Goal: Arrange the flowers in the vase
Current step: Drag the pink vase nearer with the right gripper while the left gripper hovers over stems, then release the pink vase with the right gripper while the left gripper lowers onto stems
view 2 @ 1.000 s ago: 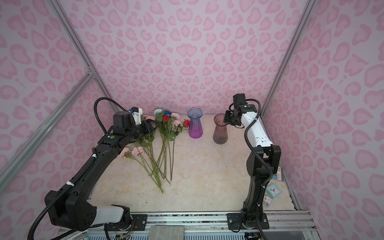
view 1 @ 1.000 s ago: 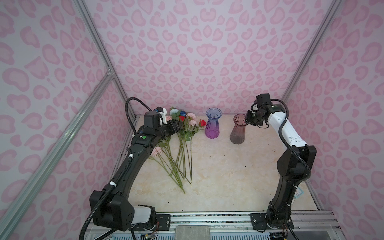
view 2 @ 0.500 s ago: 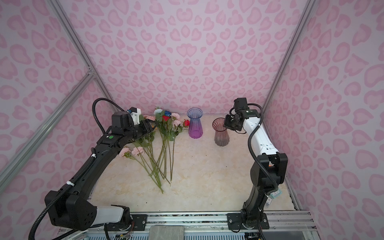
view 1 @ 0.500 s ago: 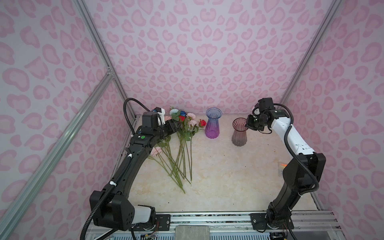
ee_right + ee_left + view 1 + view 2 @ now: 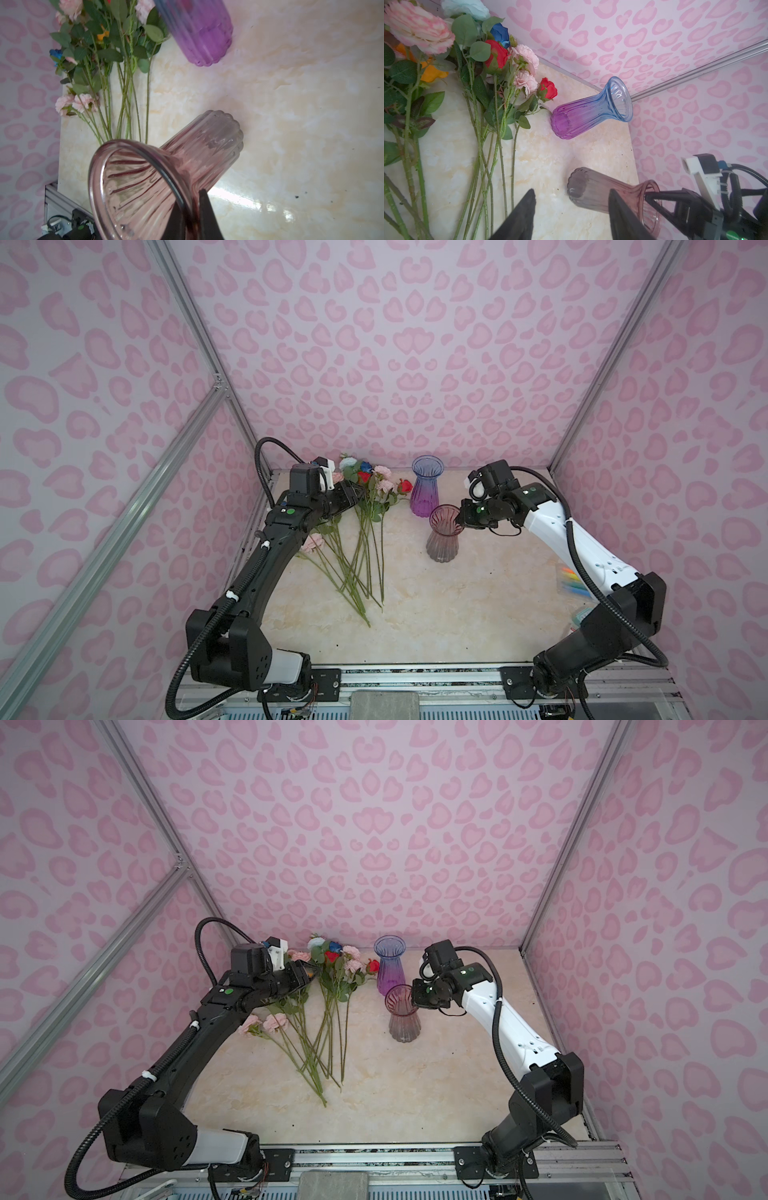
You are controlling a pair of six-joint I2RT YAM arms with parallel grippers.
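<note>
I am holding my left pincer [image 5: 348, 498] open and empty by the flowers [image 5: 365, 539], which are lying fanned on the table [image 5: 457, 605], none in a vase. My right pincer [image 5: 460, 517] is pinching the pink vase [image 5: 442, 541] by its rim. I judge this the vase-positioning step. Next calls for letting it go upright, then gripping one stem.

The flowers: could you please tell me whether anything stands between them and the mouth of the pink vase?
Bare table separates the flowers from the pink vase. The right pincer is clamped on its rim, partly inside the mouth.
</note>
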